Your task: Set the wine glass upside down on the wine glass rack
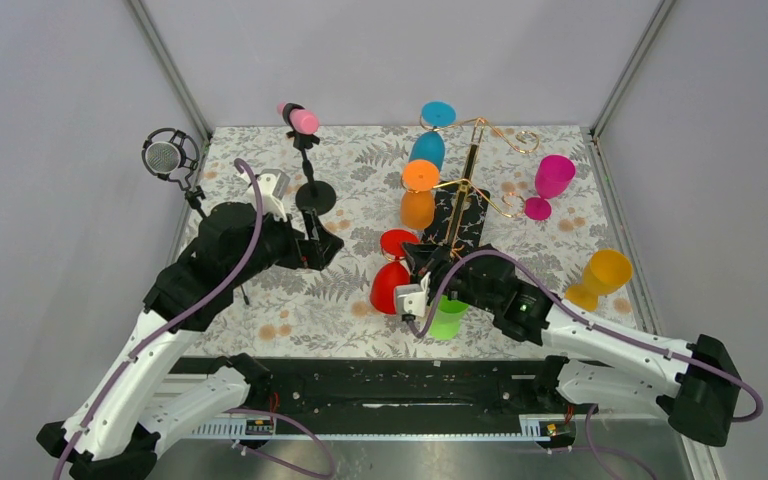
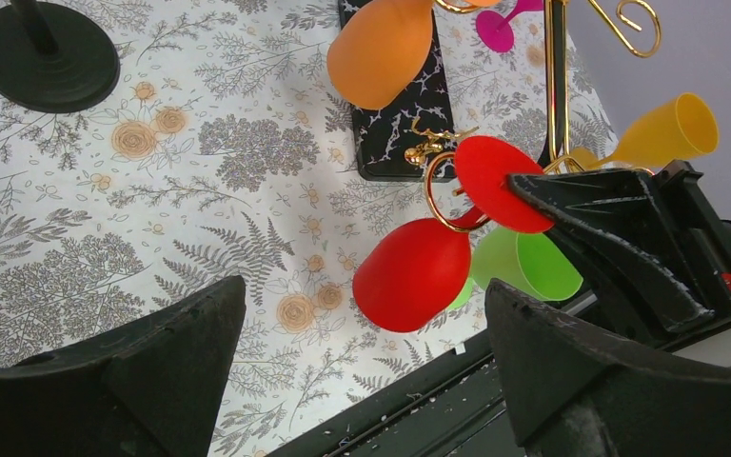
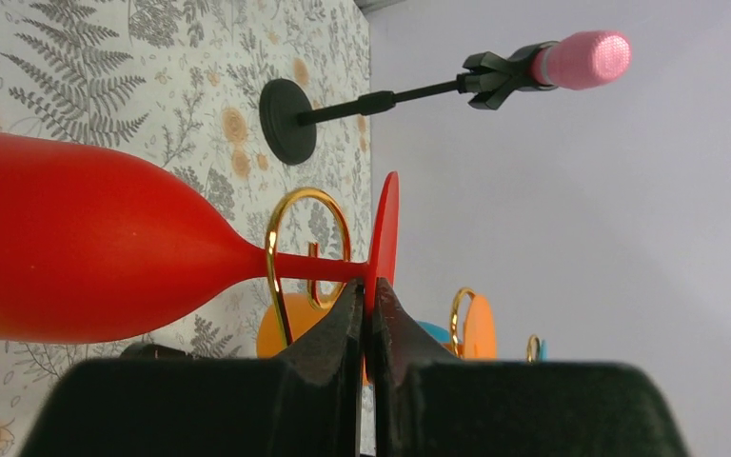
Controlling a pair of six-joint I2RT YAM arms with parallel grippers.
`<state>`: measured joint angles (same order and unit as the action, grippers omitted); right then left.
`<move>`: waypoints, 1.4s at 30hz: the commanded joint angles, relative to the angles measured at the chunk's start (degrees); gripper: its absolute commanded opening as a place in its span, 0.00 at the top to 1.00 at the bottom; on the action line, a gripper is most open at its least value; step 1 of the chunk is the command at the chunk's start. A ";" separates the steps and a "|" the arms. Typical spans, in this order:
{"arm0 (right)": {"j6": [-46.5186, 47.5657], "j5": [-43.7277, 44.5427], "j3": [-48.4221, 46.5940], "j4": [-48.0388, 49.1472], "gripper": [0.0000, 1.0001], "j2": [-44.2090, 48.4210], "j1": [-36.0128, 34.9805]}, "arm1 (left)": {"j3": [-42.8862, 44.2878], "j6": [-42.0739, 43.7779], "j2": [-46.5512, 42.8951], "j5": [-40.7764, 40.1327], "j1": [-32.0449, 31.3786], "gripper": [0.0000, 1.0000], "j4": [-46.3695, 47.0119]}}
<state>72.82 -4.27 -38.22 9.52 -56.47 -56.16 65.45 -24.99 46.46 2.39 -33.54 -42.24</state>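
Wine glass (image 1: pixel 390 287), red, 1 of 6, pinched by right claw (image 3: pixel 369 290); left claw (image 2: pixel 362 286) gaping.

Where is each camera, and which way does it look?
Top external: above and behind the arms, looking down on the table; both arms, left gripper and right gripper show.
Left wrist: on the left arm, facing the red wine glass; its open fingers show.
Right wrist: on the right arm, looking along its shut fingers pinching that glass's foot.
Shared: all see that glass and the wine glass rack.
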 commanded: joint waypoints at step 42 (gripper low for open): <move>-3.93 8.06 1.69 5.81 0.85 -1.05 -0.45 | -1.93 -0.10 0.72 0.36 0.29 0.04 4.58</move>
<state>70.24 3.53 -37.12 13.69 -59.22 -56.25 63.96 -25.04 47.40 2.28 -33.54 -40.82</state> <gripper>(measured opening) 0.135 0.963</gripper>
